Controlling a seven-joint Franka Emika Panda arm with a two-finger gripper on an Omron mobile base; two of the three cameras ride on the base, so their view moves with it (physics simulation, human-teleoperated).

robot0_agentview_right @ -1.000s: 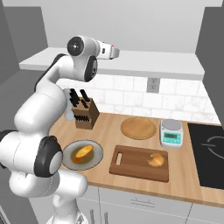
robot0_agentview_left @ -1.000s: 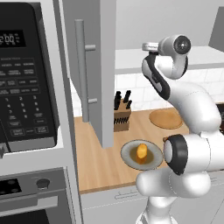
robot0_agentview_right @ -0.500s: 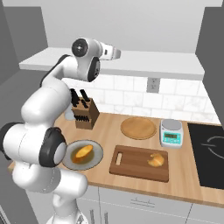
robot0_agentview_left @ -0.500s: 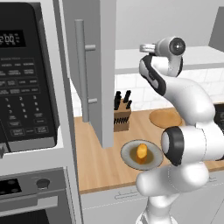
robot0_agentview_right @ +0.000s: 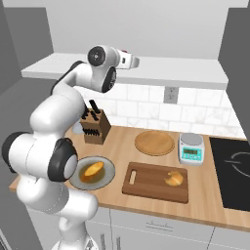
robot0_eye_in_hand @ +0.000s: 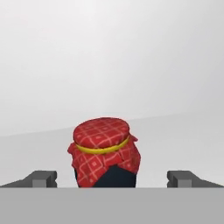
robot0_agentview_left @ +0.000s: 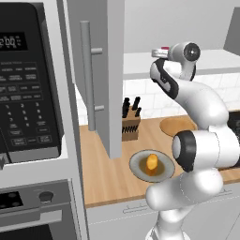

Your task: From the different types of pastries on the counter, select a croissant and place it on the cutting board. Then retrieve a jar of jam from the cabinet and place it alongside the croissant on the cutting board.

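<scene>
Up on the cabinet shelf: I see the jar of jam upright, between my gripper fingertips.
Change: hand reached further over the shelf since a second ago; base views unshifted.
Arm: raised high, forearm level toward the cabinet.
Fingers: spread wide, apart from the jar.
Cutting board: croissant lying on it.

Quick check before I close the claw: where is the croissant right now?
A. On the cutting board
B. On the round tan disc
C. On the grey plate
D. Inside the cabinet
A: the croissant lies on the cutting board, near its right end.
</scene>
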